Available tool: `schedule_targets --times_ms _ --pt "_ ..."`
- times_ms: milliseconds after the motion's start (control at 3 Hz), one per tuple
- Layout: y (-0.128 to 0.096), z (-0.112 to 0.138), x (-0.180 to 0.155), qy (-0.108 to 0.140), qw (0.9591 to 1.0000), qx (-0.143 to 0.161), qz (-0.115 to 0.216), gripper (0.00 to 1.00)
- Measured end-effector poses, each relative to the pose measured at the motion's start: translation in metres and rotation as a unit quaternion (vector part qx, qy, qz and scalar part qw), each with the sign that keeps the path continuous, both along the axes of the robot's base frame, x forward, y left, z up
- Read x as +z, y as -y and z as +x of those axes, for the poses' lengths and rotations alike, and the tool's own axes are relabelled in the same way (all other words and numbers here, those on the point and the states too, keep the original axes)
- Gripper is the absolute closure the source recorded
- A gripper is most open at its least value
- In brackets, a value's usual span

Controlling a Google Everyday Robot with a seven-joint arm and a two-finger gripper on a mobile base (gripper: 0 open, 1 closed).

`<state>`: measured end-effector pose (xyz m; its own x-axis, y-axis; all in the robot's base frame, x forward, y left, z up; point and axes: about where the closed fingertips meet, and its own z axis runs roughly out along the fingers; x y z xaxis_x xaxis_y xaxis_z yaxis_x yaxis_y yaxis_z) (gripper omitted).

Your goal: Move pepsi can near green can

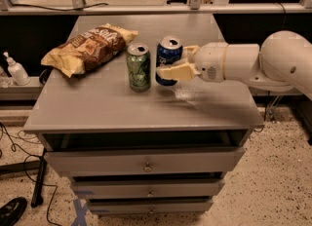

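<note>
The dark blue pepsi can (168,54) stands upright just right of the light green can (139,67), a small gap between them, on the grey cabinet top (122,108). My gripper (176,63) reaches in from the right on a white arm (253,64). Its tan fingers (174,72) are shut on the pepsi can, one in front and one behind. The can's base is at or just above the surface; I cannot tell which.
A brown chip bag (87,47) lies at the back left of the top. A white bottle (15,69) stands on a ledge left of the cabinet. The drawers below show a gap under the top. Cables and a shoe lie on the floor at left.
</note>
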<state>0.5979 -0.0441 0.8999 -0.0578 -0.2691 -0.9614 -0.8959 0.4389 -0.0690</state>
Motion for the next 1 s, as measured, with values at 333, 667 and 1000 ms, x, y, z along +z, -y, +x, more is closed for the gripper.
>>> schedule_targets --times_ms 333,667,1000 --pt "-0.007 -0.006 -0.017 -0.020 0.9997 0.009 -0.009 1.00" --pt "-0.014 -0.010 -0.032 -0.040 0.9989 0.017 -0.017 0.81" --pt "-0.018 -0.011 -0.039 -0.049 0.9984 0.020 -0.019 0.58"
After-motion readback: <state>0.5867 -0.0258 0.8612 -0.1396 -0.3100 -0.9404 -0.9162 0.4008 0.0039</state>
